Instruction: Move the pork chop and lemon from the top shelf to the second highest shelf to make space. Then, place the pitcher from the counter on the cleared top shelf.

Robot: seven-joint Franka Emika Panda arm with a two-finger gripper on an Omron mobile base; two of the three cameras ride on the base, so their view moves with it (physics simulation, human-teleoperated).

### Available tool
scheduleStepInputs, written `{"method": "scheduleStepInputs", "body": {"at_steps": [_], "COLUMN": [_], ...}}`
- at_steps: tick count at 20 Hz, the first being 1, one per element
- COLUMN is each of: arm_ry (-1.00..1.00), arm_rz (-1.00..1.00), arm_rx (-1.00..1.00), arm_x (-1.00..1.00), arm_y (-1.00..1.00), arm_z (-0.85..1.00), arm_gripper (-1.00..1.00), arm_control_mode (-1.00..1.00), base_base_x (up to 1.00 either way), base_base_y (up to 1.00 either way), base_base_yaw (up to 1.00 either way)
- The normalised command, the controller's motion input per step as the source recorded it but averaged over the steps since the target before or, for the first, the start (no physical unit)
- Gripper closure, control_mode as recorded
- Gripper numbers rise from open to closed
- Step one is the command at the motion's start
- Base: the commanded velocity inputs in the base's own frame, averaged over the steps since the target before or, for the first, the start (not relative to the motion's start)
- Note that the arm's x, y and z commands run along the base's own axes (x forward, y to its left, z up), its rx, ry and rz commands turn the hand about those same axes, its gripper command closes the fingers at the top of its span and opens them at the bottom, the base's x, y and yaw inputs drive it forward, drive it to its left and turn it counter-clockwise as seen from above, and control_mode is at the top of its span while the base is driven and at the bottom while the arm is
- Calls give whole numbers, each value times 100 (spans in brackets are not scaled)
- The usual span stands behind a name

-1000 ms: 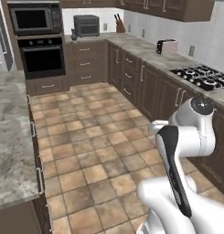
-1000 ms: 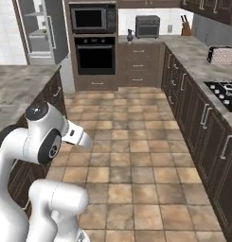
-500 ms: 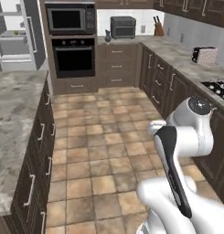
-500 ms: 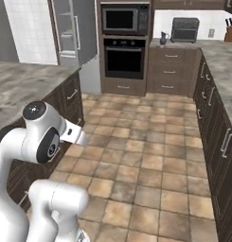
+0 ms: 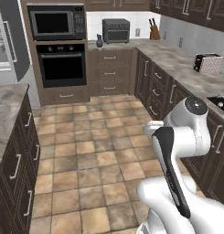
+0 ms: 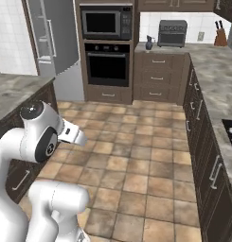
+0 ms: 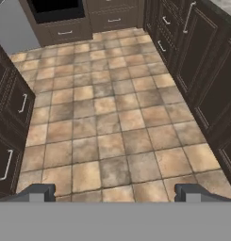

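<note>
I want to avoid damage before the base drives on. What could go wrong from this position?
1. The arm is folded close between the dark cabinets on its right and the counter on its left; a wide turn might clip either.
2. The open fridge door stands out by the oven, so approaching it could bump the door.
3. The pitcher sits near the counter's edge, easy to knock.

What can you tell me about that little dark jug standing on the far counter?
The pitcher is a small, dark blue-grey jug with a rounded belly, a narrow neck and a flared top. It stands upright on the pale stone counter, beside the wall oven column and left of the dark toaster oven. The right base view shows it too. Nothing touches it but the counter. It is too far off to make out finer details.
</note>
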Motion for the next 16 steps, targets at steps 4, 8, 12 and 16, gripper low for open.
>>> {"method": "scheduleStepInputs", "body": {"at_steps": [4,8,12,16], "arm_ry": [0,0,0,0], "arm_rz": [0,0,0,0], "arm_rx": [0,0,0,0], "arm_x": [0,0,0,0], "arm_y": [0,0,0,0], "arm_z": [0,0,0,0], "arm_gripper": [-100,-100,-100,-100], "arm_control_mode": [100,100,100,100], "base_base_x": [100,100,100,100], "base_base_y": [-15,0,-11,-21], "base_base_yaw": [-15,-9,-5,-5]}}
